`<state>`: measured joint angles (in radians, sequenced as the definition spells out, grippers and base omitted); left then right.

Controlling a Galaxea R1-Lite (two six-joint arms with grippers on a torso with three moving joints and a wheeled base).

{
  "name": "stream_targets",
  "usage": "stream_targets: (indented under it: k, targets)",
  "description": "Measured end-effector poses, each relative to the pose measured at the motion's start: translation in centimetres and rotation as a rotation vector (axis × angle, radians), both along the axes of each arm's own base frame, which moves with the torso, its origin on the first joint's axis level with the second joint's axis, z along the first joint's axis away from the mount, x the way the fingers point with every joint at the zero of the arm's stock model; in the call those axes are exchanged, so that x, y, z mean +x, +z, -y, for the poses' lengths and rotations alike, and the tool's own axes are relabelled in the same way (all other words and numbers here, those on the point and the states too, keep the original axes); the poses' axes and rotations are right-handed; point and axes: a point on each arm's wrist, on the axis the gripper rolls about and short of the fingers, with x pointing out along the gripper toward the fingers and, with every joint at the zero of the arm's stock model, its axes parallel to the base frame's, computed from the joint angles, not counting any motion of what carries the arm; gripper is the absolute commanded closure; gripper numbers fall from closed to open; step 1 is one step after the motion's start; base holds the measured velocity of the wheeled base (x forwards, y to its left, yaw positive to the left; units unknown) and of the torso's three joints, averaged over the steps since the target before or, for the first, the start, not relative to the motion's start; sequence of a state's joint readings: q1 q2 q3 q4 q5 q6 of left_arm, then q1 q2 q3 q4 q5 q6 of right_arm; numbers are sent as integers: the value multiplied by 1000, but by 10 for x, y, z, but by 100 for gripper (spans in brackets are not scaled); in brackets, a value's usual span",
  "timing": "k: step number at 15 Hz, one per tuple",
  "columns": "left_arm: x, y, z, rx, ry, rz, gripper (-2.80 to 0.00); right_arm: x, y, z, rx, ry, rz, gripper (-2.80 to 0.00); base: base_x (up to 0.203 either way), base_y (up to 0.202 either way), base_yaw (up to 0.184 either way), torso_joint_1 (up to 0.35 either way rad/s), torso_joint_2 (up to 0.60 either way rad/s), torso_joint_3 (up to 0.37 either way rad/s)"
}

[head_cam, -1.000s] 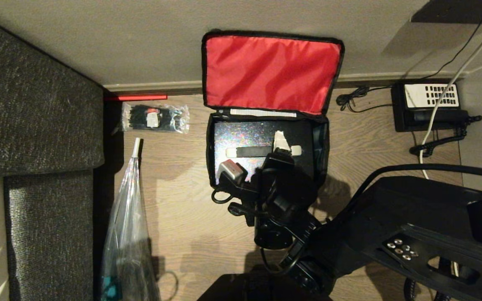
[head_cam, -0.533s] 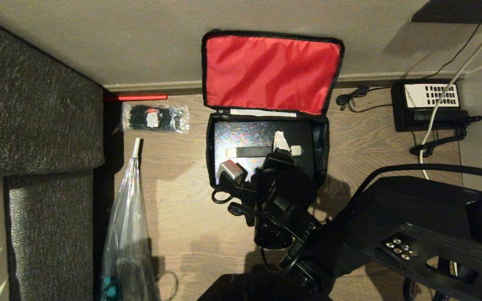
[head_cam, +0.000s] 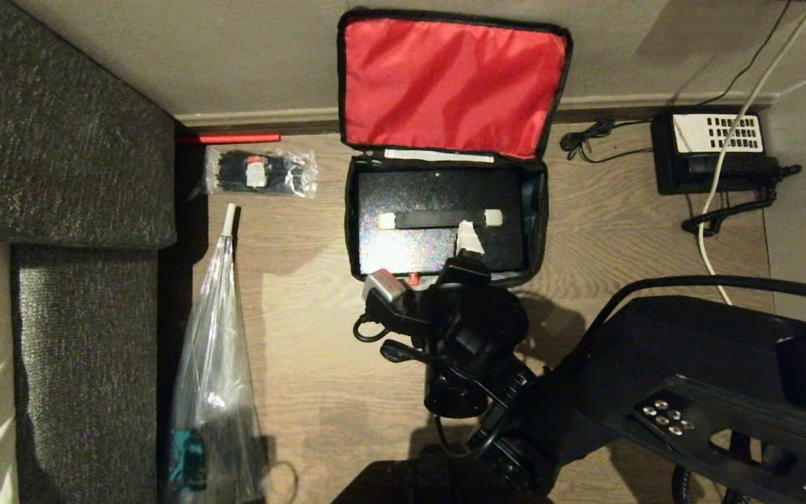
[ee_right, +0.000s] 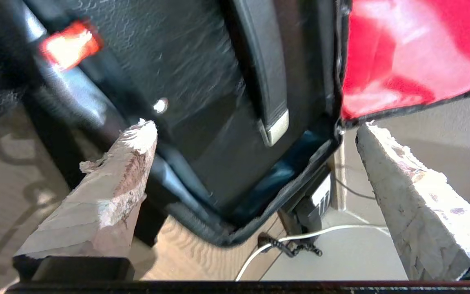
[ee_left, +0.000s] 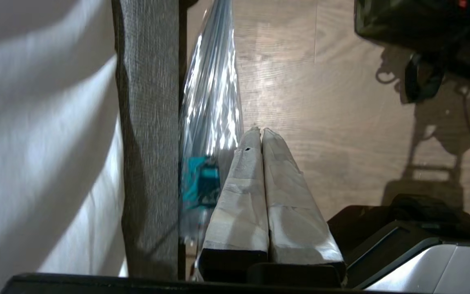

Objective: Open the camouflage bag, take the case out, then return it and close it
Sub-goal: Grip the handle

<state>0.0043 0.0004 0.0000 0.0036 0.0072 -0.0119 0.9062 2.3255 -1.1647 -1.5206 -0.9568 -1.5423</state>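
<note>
The camouflage bag (head_cam: 537,210) lies open on the wooden floor, its red-lined lid (head_cam: 448,84) leaning back against the wall. Inside it lies the flat black case (head_cam: 431,192) with a black handle strap (head_cam: 438,219). My right gripper (head_cam: 469,241) hovers over the bag's near edge, open and holding nothing. In the right wrist view its taped fingers (ee_right: 137,139) stand wide apart over the case (ee_right: 194,81) and a corner of the bag's rim (ee_right: 284,192). My left gripper (ee_left: 257,132) is parked low at the side, shut and empty.
A black telephone (head_cam: 714,150) with cords sits at the right by the wall. A clear packet of black ties (head_cam: 259,171) and a long clear plastic umbrella (head_cam: 214,392) lie to the left, beside grey upholstery (head_cam: 60,140). My dark right arm fills the lower right.
The whole view has shifted, so the bag, telephone and packet sit higher in the picture. My right gripper, still open, now stands over the bag's near edge instead of the case's middle.
</note>
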Motion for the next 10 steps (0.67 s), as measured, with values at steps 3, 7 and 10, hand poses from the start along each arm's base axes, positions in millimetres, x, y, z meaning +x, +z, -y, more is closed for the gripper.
stream_targets:
  k: [3,7,10]
  targets:
    - [0,0,0,0,0,1,0,0,0,0,0,0,1,-280,0,0,0,0,0,0]
    - [0,0,0,0,0,1,0,1,2,-2,3,-1,8,-280,0,0,0,0,0,0]
    - [0,0,0,0,0,1,0,6,4,-4,13,-12,19,-280,0,0,0,0,0,0]
